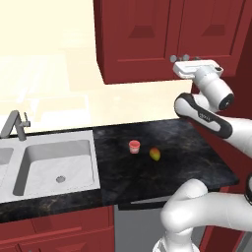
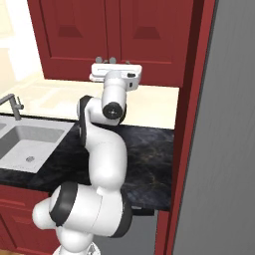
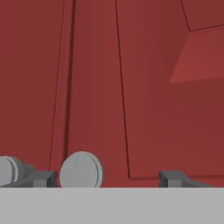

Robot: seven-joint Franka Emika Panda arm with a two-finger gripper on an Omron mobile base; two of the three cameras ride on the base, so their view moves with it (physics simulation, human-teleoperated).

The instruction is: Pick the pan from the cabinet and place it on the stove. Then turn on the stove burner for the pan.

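Note:
The dark red wall cabinet (image 1: 162,34) (image 2: 114,35) (image 3: 144,87) hangs above the counter with both doors shut. Two round silver knobs (image 1: 186,57) (image 2: 112,60) sit side by side at the doors' lower inner corners. My gripper (image 1: 179,59) (image 2: 106,63) (image 3: 108,178) is raised right up to them, open. In the hand view the right knob (image 3: 81,169) lies between the fingertips, close to the left fingertip (image 3: 43,178); the other knob (image 3: 6,170) is outside it. The pan is hidden. The stove and the stove burner are out of view.
Below the cabinet a black stone counter (image 1: 187,157) (image 2: 149,149) carries a small red cup (image 1: 134,146) and a yellow-red fruit (image 1: 155,154). A steel sink (image 1: 54,165) with a faucet (image 1: 15,125) lies to the left. A tall grey panel (image 2: 224,149) stands close on the right.

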